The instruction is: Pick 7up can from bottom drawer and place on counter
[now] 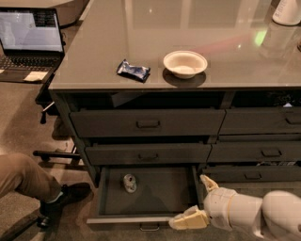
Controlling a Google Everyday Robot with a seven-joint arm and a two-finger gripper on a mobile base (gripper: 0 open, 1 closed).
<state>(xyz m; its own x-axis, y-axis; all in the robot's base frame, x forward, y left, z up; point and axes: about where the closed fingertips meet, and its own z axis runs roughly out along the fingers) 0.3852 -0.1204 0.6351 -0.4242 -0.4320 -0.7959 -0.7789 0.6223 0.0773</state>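
The bottom drawer [115, 220] is pulled open. The 7up can [130, 183], small and silvery, lies on the drawer floor towards the back left. My gripper [198, 201] is at the drawer's front right corner, to the right of the can and well apart from it. Its two cream fingers are spread open and hold nothing. The white arm [263, 219] reaches in from the lower right. The glossy grey counter [225, 28] spans the top above the drawers.
A white bowl [185, 63] and a dark blue snack wrapper [134, 70] lie on the counter near its front edge. A white container [287, 11] stands at the back right. A seated person's leg and shoe [33, 183] are at the left, with a laptop [30, 40] behind.
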